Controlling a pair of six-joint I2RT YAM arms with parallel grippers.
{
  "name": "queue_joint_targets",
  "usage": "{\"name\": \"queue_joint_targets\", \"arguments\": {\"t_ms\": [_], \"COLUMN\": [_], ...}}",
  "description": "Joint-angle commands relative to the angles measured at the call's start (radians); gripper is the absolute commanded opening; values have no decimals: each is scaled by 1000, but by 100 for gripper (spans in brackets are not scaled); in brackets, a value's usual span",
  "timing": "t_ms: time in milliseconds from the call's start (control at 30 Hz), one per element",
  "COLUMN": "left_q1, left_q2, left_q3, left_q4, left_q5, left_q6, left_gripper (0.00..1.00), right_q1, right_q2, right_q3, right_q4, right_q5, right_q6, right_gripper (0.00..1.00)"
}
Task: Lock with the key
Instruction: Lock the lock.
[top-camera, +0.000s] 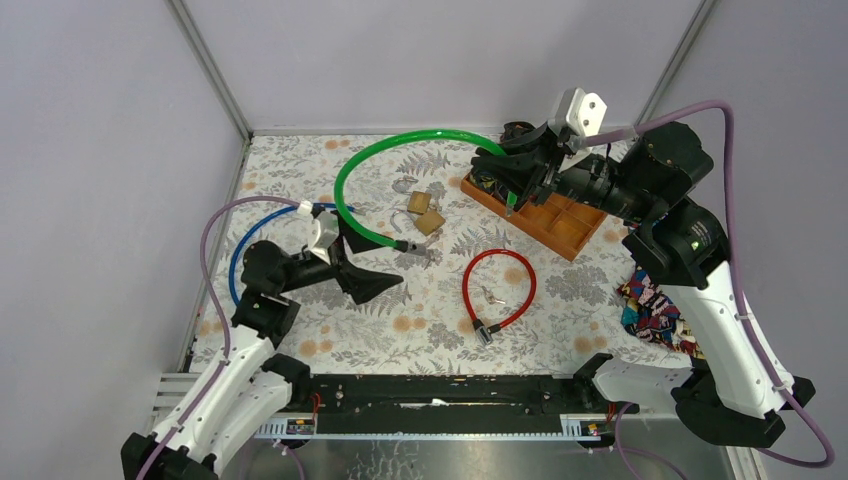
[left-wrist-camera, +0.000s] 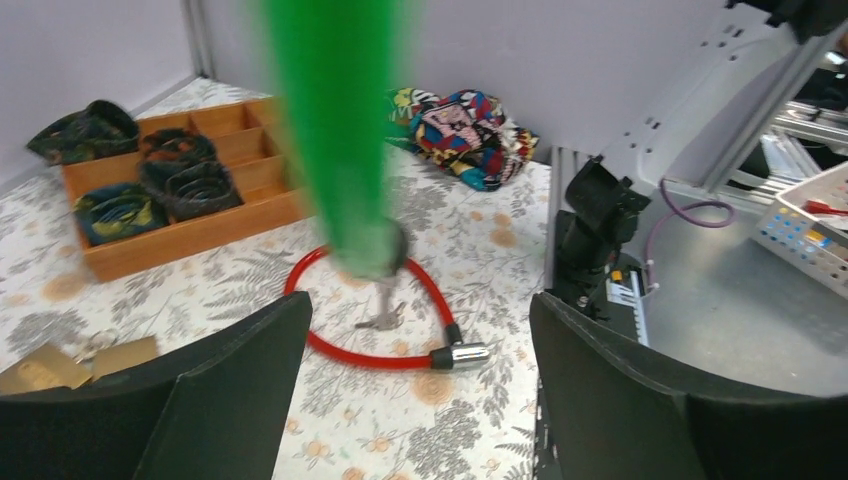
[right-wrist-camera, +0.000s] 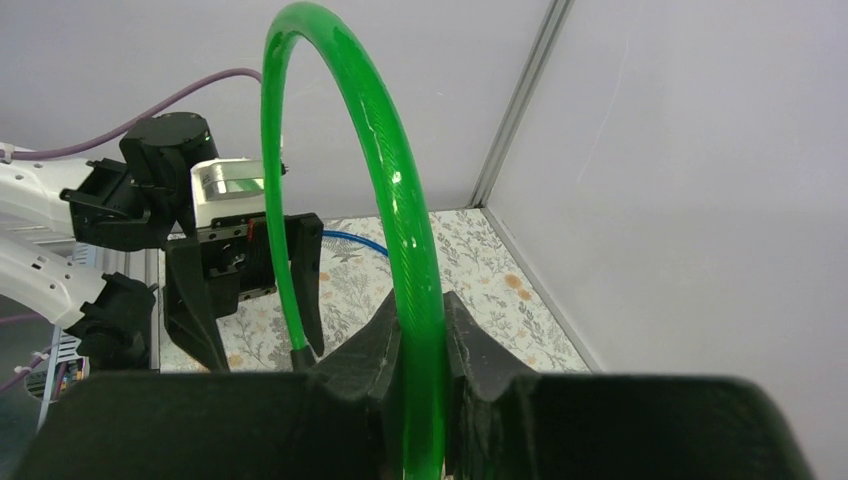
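A green cable lock (top-camera: 400, 145) arcs high over the table. My right gripper (top-camera: 511, 196) is shut on one end of it; in the right wrist view (right-wrist-camera: 420, 318) the cable (right-wrist-camera: 400, 210) runs up between the closed fingers. The cable's other end with its lock head (top-camera: 410, 246) hangs just beyond the open fingers of my left gripper (top-camera: 372, 256). In the left wrist view the blurred green cable (left-wrist-camera: 340, 130) hangs ahead of the open, empty gripper (left-wrist-camera: 420, 305). A key (left-wrist-camera: 382, 318) shows below its end, inside a red cable lock (left-wrist-camera: 400, 355); whether it hangs or lies flat I cannot tell.
The red cable lock (top-camera: 498, 290) lies at table centre. Two brass padlocks (top-camera: 425, 212) lie behind it. A wooden tray (top-camera: 575, 228) with rolled camouflage cloth is under the right arm. A blue cable (top-camera: 240, 240) lies left; patterned cloth (top-camera: 655, 305) lies right.
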Motion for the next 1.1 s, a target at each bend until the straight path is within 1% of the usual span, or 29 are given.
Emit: {"name": "queue_joint_targets", "arguments": {"t_ms": [0, 67, 100, 167, 267, 333, 400, 467, 600, 700, 767, 867, 933, 1067], "left_q1": [-83, -118, -123, -125, -125, -125, -123, -123, -119, -115, -115, -119, -130, -145], "left_q2": [-10, -7, -1, 12, 21, 22, 23, 20, 9, 15, 23, 30, 32, 33], "left_q3": [-38, -43, -42, -31, -16, -8, -4, 3, 13, 32, 39, 27, 25, 31], "left_q4": [202, 215, 227, 240, 232, 160, 75, -4, -58, -42, -9, 110, 130, 144], "left_q5": [-52, -94, -114, -143, -163, -197, -232, -236, -250, -251, -197, -105, -71, -88], "left_q6": [-142, -164, -187, -223, -219, -169, -97, -2, 89, 117, 118, 17, -16, -49], "left_gripper": [83, 75, 73, 73, 74, 74, 72, 72, 72, 74, 78, 81, 82, 84], "right_q1": [-2, -3, -3, -3, -3, -3, -3, -3, -4, -3, -2, -3, -3, -4], "right_q2": [-12, -11, -11, -10, -11, -15, -17, -15, -13, -15, -17, -21, -22, -19], "right_q3": [34, 32, 33, 33, 35, 36, 44, 56, 81, 81, 75, 62, 59, 54], "right_q4": [96, 97, 95, 89, 80, 75, 69, 52, 26, 24, 28, 39, 42, 51], "right_q5": [-13, -25, -32, -42, -47, -51, -51, -48, -50, -51, -53, -55, -57, -70], "right_q6": [24, 30, 32, 35, 37, 37, 34, 28, 21, 21, 27, 36, 41, 54], "right_gripper": [0, 0, 0, 0, 0, 0, 0, 0, 0, 0, 0, 0, 0, 0]}}
